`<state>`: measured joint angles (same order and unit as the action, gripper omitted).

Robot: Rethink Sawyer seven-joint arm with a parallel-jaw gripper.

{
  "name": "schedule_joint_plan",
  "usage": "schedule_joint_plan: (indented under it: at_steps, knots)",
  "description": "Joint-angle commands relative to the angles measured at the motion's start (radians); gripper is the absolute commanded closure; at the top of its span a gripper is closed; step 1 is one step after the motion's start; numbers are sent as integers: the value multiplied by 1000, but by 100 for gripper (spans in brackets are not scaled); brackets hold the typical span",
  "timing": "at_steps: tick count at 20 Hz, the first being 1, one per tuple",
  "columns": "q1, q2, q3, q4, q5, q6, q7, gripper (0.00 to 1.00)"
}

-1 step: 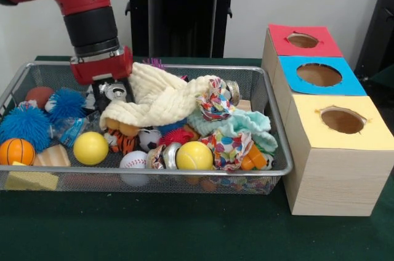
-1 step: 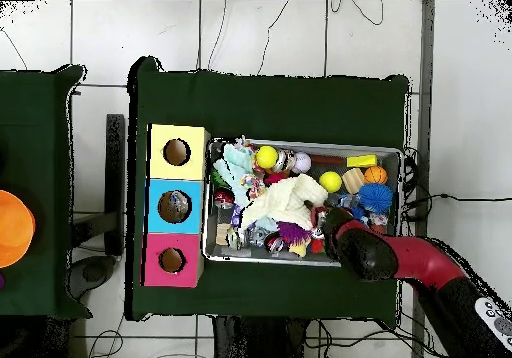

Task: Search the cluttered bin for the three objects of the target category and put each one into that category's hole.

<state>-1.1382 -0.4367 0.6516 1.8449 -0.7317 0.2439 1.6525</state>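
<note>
1. The robot's gripper [image 1: 109, 93] is lowered into the wire-mesh bin [image 1: 271, 127], at the bin's back edge in the front view; its fingers are apart, and nothing can be seen held.

2. Just beside the gripper, touching or nearly so, lies a cream knitted cloth [image 1: 157, 102] draped over the pile. On the gripper's other side sit two blue spiky balls [image 1: 28, 125] and a dark red ball [image 1: 39, 95].

3. In front of the gripper, toward the bin's near wall, lie a plain yellow ball [image 1: 90, 148], a white baseball [image 1: 133, 160], a yellow tennis ball [image 1: 194, 156] and an orange basketball-patterned ball [image 1: 16, 151]. Farther off past the cream cloth are a mint-green cloth [image 1: 246, 124] and a polka-dot patterned cloth [image 1: 229, 147].

4. The target category is not named, so which three objects are wanted cannot be told; balls and cloths each number at least three.

5. Well away from the gripper, outside the bin, stands the wooden box with three holes, topped red [image 1: 303, 40], blue [image 1: 319, 74] and yellow [image 1: 342, 120]. What shows through the blue-topped hole is an object that has gone in.

6. Judged from the full bin, the task looks early: searching is in hand, and probably two placements remain.
</note>
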Motion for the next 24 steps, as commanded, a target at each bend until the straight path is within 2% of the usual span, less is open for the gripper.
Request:
schedule_joint_plan:
  at_steps: [1, 4, 11, 17, 24]
  knots:
    - [-63, 114, 153, -178, -125, 97, -344, 0]
    - [-73, 97, 156, -175, -118, 148, -340, 0]
    - [-66, -6, 153, -148, -90, 258, -323, 0]
    - [-73, -35, 169, -135, -84, 310, -315, 0]
    - [-67, -99, 167, -112, -63, 362, -258, 0]
